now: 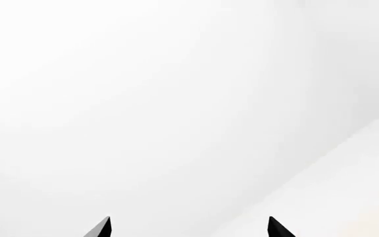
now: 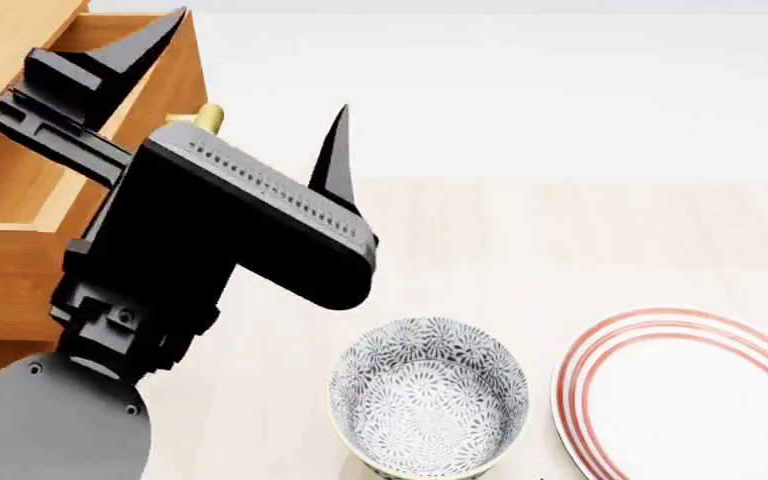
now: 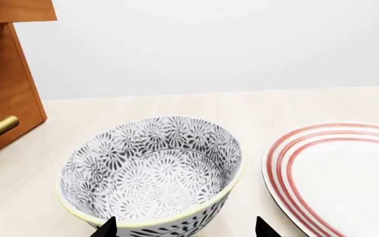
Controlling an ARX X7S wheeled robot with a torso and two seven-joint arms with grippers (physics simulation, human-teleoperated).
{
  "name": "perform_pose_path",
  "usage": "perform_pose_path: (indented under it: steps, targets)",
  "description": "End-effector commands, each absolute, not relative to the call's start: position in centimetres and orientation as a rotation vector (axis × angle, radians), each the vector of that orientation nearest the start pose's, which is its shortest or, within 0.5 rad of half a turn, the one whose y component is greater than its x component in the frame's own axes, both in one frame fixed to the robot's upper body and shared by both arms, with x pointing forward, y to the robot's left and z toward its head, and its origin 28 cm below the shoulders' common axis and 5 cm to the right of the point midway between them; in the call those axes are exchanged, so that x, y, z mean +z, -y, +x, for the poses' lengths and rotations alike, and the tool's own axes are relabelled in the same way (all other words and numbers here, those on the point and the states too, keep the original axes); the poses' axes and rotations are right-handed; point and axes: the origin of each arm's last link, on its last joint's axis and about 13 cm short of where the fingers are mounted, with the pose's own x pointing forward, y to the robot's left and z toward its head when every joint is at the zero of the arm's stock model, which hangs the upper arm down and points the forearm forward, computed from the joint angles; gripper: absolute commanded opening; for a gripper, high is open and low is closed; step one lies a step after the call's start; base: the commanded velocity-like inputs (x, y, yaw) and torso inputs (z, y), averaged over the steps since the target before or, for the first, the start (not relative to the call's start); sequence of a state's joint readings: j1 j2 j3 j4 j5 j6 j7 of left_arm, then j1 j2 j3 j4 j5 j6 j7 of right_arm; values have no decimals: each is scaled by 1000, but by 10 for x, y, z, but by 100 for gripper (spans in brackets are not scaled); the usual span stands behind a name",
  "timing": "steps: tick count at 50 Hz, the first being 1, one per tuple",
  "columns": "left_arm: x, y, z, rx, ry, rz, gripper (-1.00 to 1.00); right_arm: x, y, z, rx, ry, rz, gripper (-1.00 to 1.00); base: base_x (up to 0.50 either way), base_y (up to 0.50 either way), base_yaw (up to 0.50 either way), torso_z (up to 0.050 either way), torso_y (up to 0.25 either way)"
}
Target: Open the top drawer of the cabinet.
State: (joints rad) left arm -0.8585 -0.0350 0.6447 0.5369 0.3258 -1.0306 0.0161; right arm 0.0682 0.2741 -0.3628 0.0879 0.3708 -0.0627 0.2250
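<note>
The orange-brown cabinet [image 2: 11, 290] stands at the left edge of the head view. Its top drawer [image 2: 24, 185] stands pulled out, with paler wood showing inside. A bit of its brass handle [image 2: 205, 117] shows between the spread fingers of my left gripper [image 2: 244, 90]. That gripper is open and points upward, with nothing in it. In the left wrist view the left gripper [image 1: 189, 226] faces only white wall. The cabinet [image 3: 8, 94] also shows in the right wrist view. My right gripper [image 3: 184, 228] is open and low by the bowl.
A grey-patterned bowl [image 2: 428, 392] stands on the pale table [image 2: 558, 240], with a red-rimmed white plate [image 2: 704, 400] to its right. In the right wrist view the bowl [image 3: 153, 170] is just ahead of the fingertips and the plate [image 3: 334, 173] is beside it. My left arm hides much of the cabinet front.
</note>
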Motion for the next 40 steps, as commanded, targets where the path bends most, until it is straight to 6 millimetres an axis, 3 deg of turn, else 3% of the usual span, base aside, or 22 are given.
perform_pose_path:
  steps: [1,5,11,21,40]
  targets:
    - [282,-144,247,-152,461,383,100,3,94,212,95,-68,73,100,0,0,0,0,0]
    - [281,-152,259,-121,459,400,100,3,94,212,95,-70,71,100,0,0,0,0,0]
    - [278,-172,292,-14,405,395,100,3,94,212,96,-74,70,100,0,0,0,0,0]
    - [268,-186,325,72,338,400,100,3,94,211,99,-75,68,100,0,0,0,0,0]
    - [260,-193,354,113,272,388,100,3,93,209,112,-78,66,100,0,0,0,0,0]
